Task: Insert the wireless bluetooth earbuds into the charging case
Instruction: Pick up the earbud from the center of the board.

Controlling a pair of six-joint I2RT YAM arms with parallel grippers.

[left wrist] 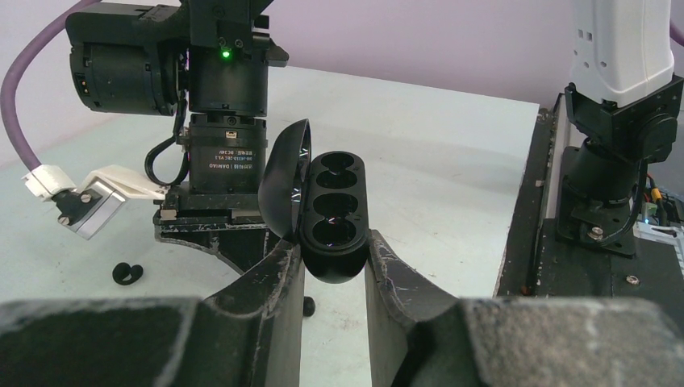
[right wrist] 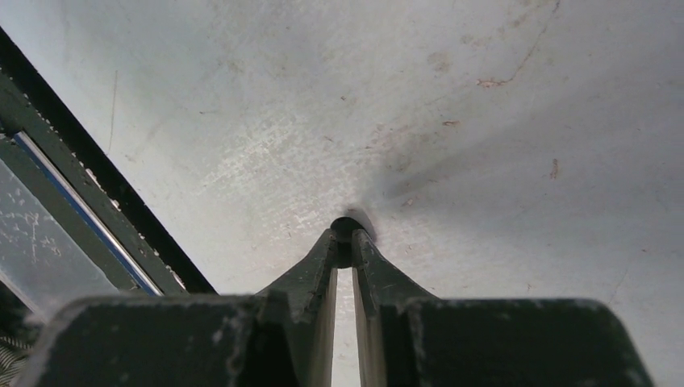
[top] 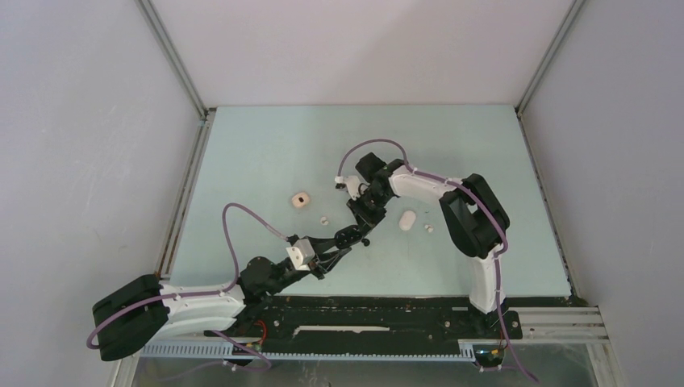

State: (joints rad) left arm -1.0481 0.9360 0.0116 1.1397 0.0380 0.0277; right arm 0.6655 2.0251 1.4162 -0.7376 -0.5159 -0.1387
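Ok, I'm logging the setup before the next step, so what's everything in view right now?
black charging case: one, black, lid open, clamped between the left gripper's fingers.
black earbud: one, black, lying loose on the table.
small black bud: one, black, pinched at the right gripper's tips, probably an earbud.
white earbuds: two, white, on the table, one left of the white case, the other right of it.
white case: one, white, on the table right of the grippers.
cream case: one, cream with a dark centre, on the table left of the grippers.
table: one, pale green.
left gripper: one, black.
right gripper: one, black.
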